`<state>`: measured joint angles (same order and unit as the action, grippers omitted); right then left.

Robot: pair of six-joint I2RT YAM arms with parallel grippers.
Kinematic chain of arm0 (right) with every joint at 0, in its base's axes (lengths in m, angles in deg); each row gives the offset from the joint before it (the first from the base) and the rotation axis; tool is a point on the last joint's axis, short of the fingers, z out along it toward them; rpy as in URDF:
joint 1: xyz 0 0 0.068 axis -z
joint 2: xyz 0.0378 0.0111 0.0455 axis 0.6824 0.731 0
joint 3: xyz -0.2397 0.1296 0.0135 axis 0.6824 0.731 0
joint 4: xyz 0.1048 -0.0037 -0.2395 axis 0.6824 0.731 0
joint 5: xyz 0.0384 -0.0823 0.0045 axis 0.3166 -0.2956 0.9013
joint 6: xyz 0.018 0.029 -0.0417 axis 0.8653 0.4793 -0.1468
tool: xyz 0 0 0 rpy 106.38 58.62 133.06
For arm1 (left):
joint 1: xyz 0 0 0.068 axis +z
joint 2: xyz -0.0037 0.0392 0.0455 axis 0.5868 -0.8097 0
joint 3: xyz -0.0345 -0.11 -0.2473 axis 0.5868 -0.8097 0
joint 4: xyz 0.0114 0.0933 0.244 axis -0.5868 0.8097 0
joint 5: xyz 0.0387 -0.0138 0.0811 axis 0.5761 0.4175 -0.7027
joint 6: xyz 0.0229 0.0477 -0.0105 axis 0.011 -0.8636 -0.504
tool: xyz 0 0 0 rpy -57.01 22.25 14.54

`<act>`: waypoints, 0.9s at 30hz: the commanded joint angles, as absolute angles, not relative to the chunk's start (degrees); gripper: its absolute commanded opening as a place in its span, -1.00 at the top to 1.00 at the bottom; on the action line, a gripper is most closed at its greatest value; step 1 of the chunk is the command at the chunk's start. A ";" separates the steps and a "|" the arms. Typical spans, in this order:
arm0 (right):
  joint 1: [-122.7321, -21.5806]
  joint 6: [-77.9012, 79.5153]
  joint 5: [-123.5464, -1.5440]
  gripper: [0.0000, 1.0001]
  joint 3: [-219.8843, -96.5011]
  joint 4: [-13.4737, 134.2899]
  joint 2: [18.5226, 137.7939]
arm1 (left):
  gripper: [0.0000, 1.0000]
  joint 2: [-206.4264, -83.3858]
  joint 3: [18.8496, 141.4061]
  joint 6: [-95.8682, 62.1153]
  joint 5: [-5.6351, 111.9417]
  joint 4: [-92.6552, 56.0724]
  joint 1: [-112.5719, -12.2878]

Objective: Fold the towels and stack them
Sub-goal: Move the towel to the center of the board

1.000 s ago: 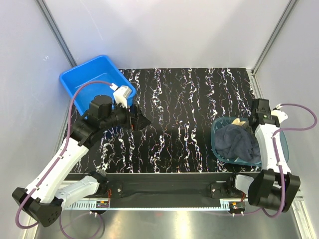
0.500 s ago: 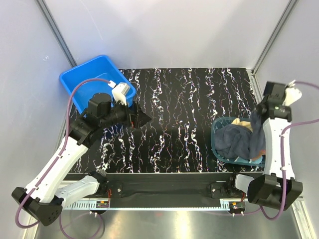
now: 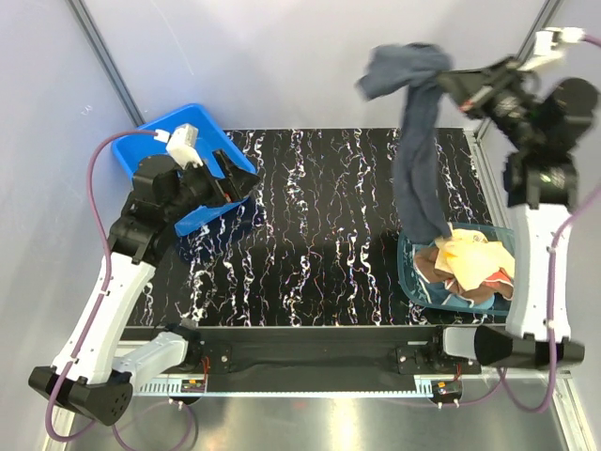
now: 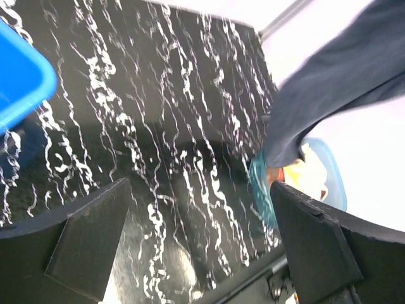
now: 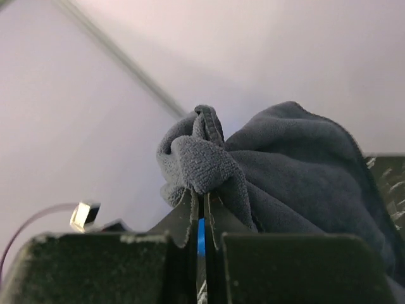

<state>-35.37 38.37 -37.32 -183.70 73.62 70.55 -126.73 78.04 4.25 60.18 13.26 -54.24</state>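
The right jaws are pinching a bunched fold of the soft, light navy towel (image 3: 416, 150), which is hanging limp above the bowl (image 3: 405, 271) of other towels (image 3: 470, 263), while the left jaws are standing open, well left of the bowl; corners are looking best for regripping.

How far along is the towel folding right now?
Done: nothing; no folded towel or stack shows. In hand: the right gripper is shut on the navy-grey towel, held high, its tail hanging to the teal bowl; the left gripper is open and empty. Left: the yellow towel and brown towel heaped in the bowl, plus all folding.
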 commanded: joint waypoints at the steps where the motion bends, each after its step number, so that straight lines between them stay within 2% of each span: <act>1: -44.67 34.48 -25.97 1.00 -183.99 79.12 78.62 | -0.98 -127.15 80.47 5.30 59.31 9.91 -53.16; 3: -51.08 29.87 -29.65 1.00 -177.86 81.95 79.17 | -0.98 -127.33 79.86 4.42 58.52 11.58 -53.07; 8: -60.77 34.68 -29.59 0.96 -148.03 66.00 76.09 | -0.98 -125.84 75.91 0.20 51.59 15.18 -53.07; 10: -66.98 33.55 -28.71 0.90 -141.13 62.89 78.89 | -0.98 -125.23 73.53 -0.50 49.47 15.89 -52.98; 16: -80.63 21.60 -28.26 0.79 -139.68 71.93 85.40 | -0.97 -126.10 68.34 -1.21 48.41 14.93 -52.98; 19: -82.58 18.69 -28.61 0.51 -138.90 75.54 83.39 | -0.93 -128.29 67.73 -1.21 49.63 14.40 -52.98; 20: -82.58 18.17 -29.66 0.32 -138.29 76.42 82.69 | -0.91 -129.17 67.64 -1.12 51.03 13.62 -52.98; 21: -82.49 17.47 -30.97 0.23 -138.28 79.30 80.59 | -0.85 -130.57 66.94 -1.21 52.18 13.00 -52.98; 24: -82.49 19.38 -41.58 -0.04 -140.12 86.76 74.63 | -0.77 -135.04 66.06 -1.30 57.54 10.45 -53.77; 25: -82.49 20.44 -52.15 -0.06 -142.48 89.14 72.94 | -0.72 -136.46 66.14 -1.82 57.81 10.18 -55.86; 27: -81.27 24.46 -63.63 -0.13 -145.12 96.06 68.82 | -0.69 -139.88 67.54 -2.96 56.76 10.44 -59.03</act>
<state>-82.60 21.32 -43.64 -139.03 86.14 76.06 -136.42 66.94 -0.69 53.78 13.81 -55.35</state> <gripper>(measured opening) 0.548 0.853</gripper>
